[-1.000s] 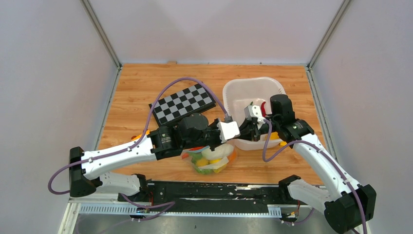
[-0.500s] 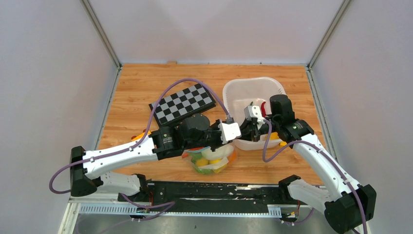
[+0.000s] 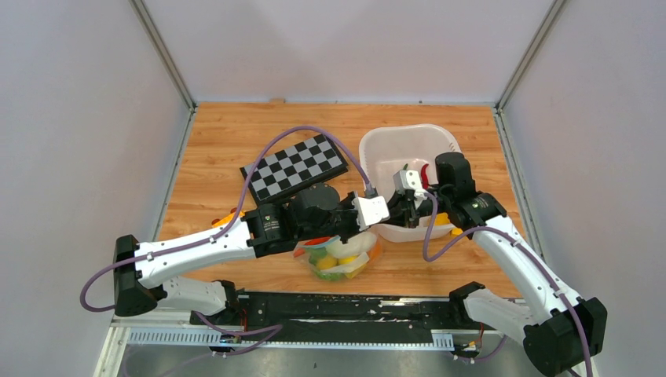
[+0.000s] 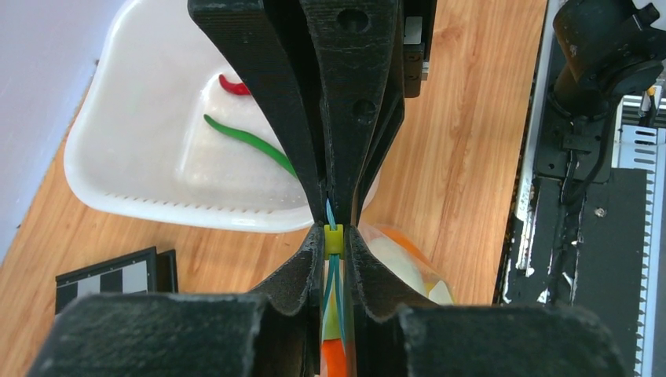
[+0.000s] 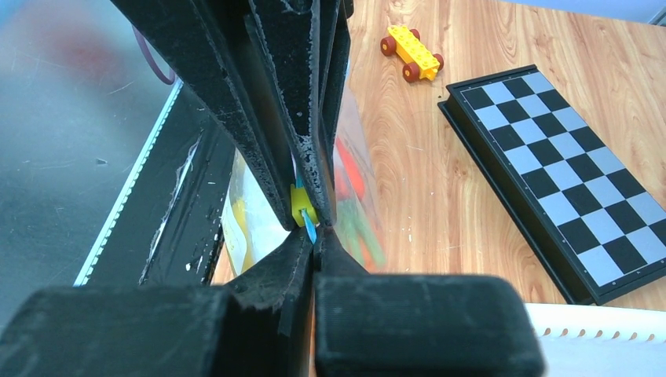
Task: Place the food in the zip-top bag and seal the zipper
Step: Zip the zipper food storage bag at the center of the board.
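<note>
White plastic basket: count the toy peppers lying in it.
2. A curved red plastic pepper lies in the white plastic basket; a long green plastic pepper lies beside it, one end behind the right end effector. More may be hidden.

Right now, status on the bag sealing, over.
Left gripper, right gripper shut on zipper. Bag holds food; red pepper, green pepper in basket. Nothing blocking.

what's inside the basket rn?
A red pepper and a green pepper lie in the basket. The right pincer, shut on the zipper, hides part of it in the left wrist view; from above, the right arm covers its near part.
</note>
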`<state>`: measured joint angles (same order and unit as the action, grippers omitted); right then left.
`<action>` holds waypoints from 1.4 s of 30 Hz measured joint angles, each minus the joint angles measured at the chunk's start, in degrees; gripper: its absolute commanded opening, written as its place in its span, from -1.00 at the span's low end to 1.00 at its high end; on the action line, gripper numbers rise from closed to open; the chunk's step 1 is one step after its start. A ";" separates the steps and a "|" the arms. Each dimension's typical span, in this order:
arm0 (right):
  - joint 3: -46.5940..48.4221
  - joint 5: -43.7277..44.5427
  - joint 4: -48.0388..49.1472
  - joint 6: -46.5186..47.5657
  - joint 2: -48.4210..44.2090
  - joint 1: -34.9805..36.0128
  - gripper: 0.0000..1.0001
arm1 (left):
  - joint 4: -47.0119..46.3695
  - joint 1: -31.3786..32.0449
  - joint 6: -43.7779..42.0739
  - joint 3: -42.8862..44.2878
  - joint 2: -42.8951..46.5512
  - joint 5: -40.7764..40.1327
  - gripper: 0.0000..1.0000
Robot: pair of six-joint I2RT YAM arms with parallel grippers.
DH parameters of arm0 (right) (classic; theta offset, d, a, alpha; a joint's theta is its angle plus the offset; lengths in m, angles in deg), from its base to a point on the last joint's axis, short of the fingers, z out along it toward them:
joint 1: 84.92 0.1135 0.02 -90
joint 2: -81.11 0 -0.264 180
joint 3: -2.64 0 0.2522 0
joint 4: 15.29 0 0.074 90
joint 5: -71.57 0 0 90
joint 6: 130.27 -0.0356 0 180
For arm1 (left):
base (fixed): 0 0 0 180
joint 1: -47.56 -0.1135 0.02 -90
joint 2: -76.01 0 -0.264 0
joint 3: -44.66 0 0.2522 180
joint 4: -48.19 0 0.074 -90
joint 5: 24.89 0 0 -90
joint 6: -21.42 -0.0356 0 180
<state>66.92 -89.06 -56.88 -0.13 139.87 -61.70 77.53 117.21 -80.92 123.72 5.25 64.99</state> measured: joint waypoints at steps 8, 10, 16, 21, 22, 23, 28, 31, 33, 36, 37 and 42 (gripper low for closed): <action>-0.04 1.07 0.74 -0.20 -0.04 0.02 -1.00 | 0.48 0.00 0.66 0.00 0.11 -1.86 -1.00; -0.07 1.33 0.74 -0.24 -0.04 0.20 -1.00 | 0.87 0.00 1.05 -0.07 0.31 -2.29 -1.00; -0.09 1.62 0.90 -0.63 -0.04 0.61 -1.00 | 1.07 -0.11 2.40 -2.86 3.37 -3.45 -1.00; -0.09 1.75 1.79 -0.87 -0.04 0.66 -1.00 | 2.47 -0.39 3.34 -4.79 6.36 -4.13 -1.00; -0.09 1.81 1.95 -0.96 -0.04 0.66 -1.00 | 2.73 -0.37 3.50 -5.03 6.80 -4.28 -1.00; -0.09 1.95 2.03 -1.07 -0.04 0.66 -1.00 | 3.10 -0.39 3.72 -5.40 7.39 -4.50 -1.00; -0.61 2.34 3.30 -1.62 -0.17 0.72 -1.00 | 4.61 -0.39 4.81 -7.45 10.43 -5.73 -1.00; -0.76 2.64 3.69 -2.01 -0.35 0.72 -1.00 | 6.08 -0.39 5.55 -8.59 12.50 -6.67 -1.00; -0.76 2.69 3.85 -2.27 -0.37 0.72 -1.00 | 6.86 -0.39 5.90 -9.22 13.66 -7.32 -1.00; -0.76 2.64 4.04 -2.62 -0.35 0.72 -1.00 | 8.04 -0.39 6.29 -9.77 14.95 -8.15 -1.00; -0.76 2.60 4.11 -2.64 -0.37 0.72 -0.97 | 8.37 -0.39 6.40 -9.77 15.19 -8.17 -1.00; -0.76 2.29 4.07 -3.37 -0.35 0.81 -0.23 | 9.03 -0.44 6.73 -9.73 15.13 -7.50 -1.00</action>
<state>66.16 -86.76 -52.82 -3.50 139.52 -60.89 86.55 116.77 -74.19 114.00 20.37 57.50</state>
